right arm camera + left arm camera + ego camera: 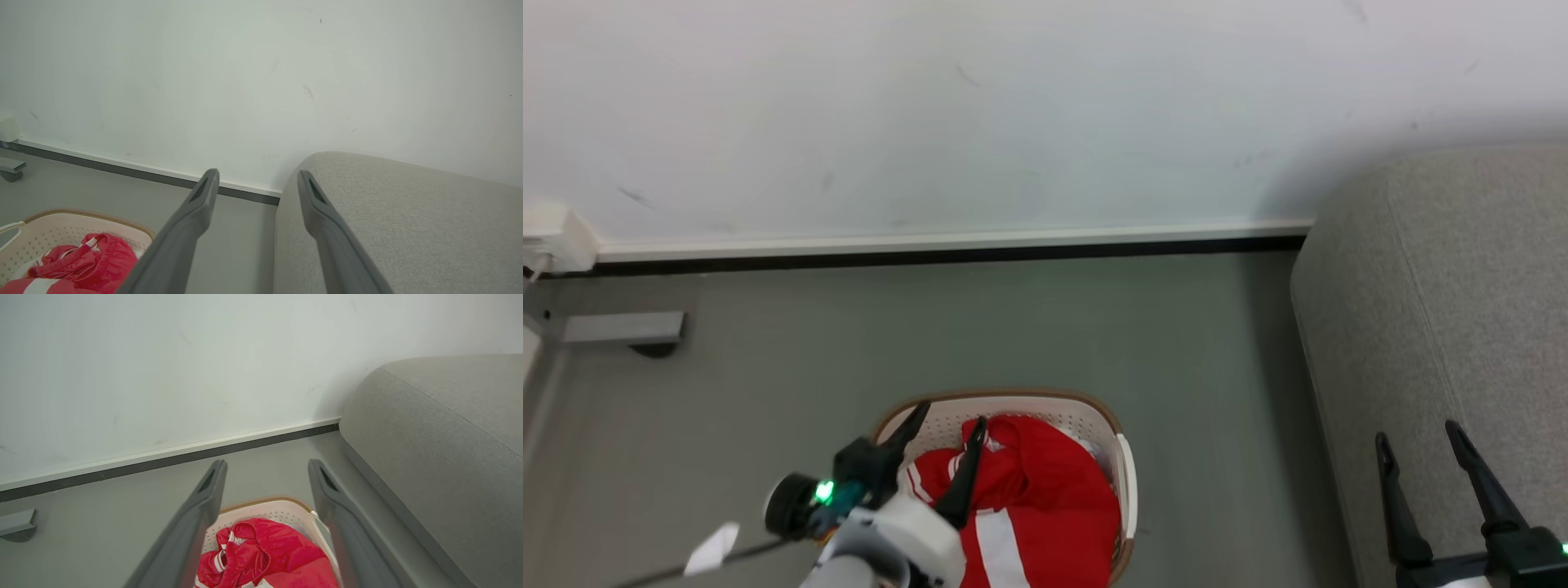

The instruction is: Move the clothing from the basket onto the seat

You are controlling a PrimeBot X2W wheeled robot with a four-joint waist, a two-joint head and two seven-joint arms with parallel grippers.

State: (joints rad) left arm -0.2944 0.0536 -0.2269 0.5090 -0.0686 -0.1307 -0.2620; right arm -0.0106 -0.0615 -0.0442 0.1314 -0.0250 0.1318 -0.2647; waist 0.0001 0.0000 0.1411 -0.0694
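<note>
Head view, L hand (952, 412) wide over clothing (1045, 498), R hand (1416, 431) wide

My left end effector (952, 412) sits at the lower left of the head view. Its two long dark fingers are spread wide with nothing between them, and they angle up and to the right. A green light (823, 492) glows near its base, ahead of my pale forearm (907, 535). My right end effector (1416, 431) is at the lower right, fingers likewise wide apart and empty, pointing up that view and leaning slightly left.
</note>
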